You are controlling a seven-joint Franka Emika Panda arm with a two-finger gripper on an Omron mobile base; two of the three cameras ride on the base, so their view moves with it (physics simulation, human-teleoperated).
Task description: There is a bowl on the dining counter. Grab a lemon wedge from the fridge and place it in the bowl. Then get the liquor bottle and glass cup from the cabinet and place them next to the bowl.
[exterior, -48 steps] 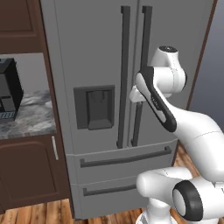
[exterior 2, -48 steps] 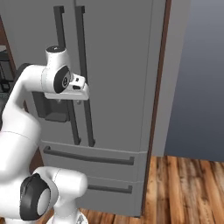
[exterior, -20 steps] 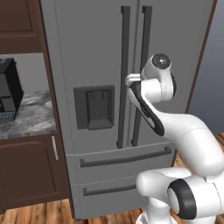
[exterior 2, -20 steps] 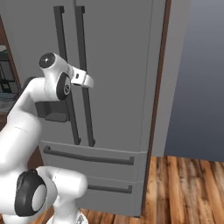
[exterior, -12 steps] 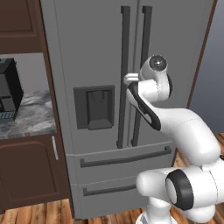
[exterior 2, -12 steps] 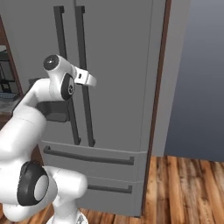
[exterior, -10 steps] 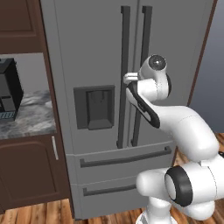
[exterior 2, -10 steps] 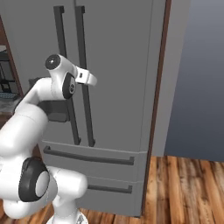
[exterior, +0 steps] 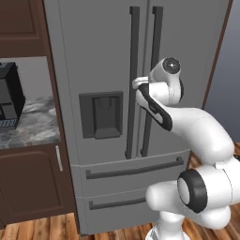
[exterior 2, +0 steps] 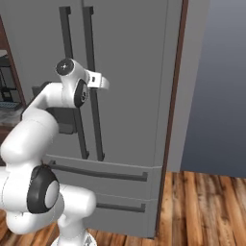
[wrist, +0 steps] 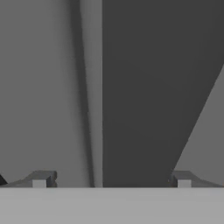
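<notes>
Fridge (exterior: 103, 56): a tall French-door unit in matte grey, flat-faced, with a dark recessed dispenser (exterior: 101, 115) in the left door and two drawers below. It is judged to hold the lemon wedge, which cannot be seen while the doors are shut.
Arm: white and glossy with dark joints, raised to mid-door height, the wrist turned toward the door seam.
Right door handle (exterior: 151, 79): a long dark bar, slim and squared, with its long axis vertical; it stands just beside the matching left door handle (exterior: 132, 79).
Key relation: in the hand view the dark bar (wrist: 144, 92) is seen straight ahead of the gripper, running upright between the two fingertips and close in front; the pale door seam lies just to its left.
Gripper (wrist: 111, 179): jaws are spread wide and nothing is held; contact with the bar cannot be confirmed.
Next move, as judged: the jaws would be closed across the bar's narrow width, then the door pulled outward.
</notes>
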